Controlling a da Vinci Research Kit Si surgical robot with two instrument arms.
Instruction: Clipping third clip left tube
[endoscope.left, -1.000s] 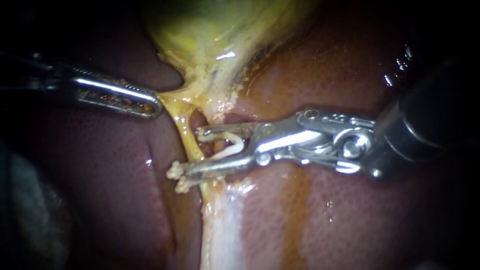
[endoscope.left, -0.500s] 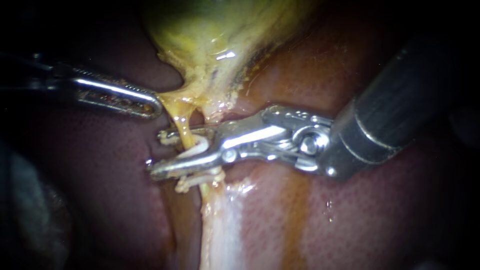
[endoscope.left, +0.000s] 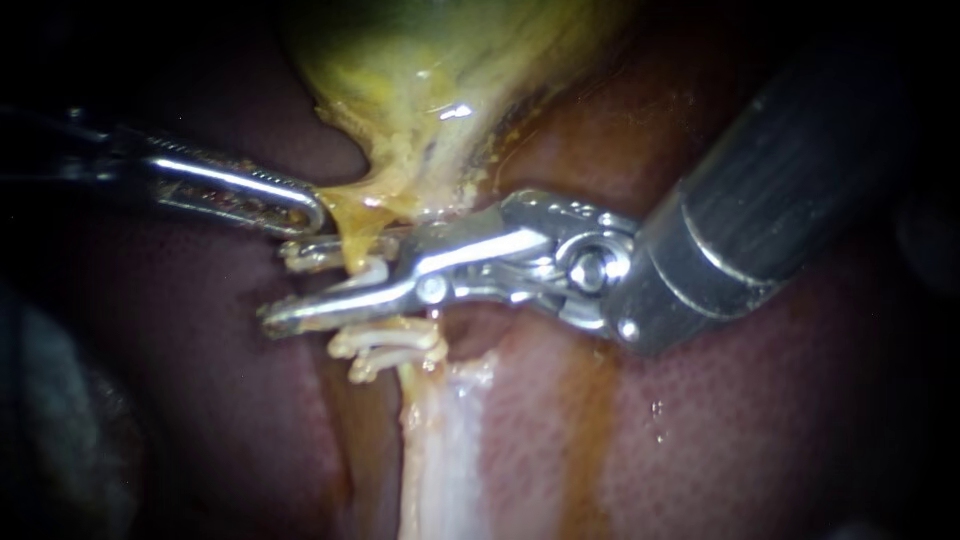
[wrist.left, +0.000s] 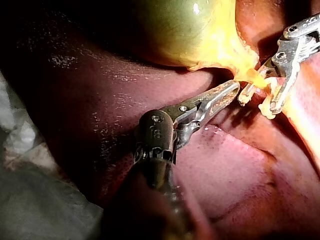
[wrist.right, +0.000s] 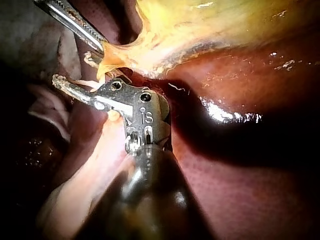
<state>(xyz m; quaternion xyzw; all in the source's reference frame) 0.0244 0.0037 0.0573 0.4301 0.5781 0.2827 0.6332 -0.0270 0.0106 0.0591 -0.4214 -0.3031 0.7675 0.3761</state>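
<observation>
Left tube (endoscope.left: 358, 250) looks soft, slick, tearable: right end effector (endoscope.left: 278, 285) holds a clip (endoscope.left: 377, 272) spread astride it, left end effector (endoscope.left: 315, 212) pinching adjoining tissue (endoscope.left: 365, 200).

Liver (endoscope.left: 760, 430) dark red-brown, fine stipple, one pale whitish streak. Gallbladder (endoscope.left: 420, 70) yellow-green. Tube (endoscope.left: 358, 243) amber-yellow. Set clips (endoscope.left: 392, 345) off-white. Clip (endoscope.left: 375, 272) in right tool (endoscope.left: 283, 284) white. Right tool, left tool (endoscope.left: 300, 208) shiny silver.

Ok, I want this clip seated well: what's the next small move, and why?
Probably squeeze the right instrument closed: its loaded clip seems to straddle the tube just gallbladder-side of two placed clips, and the left instrument holds tissue taut.
</observation>
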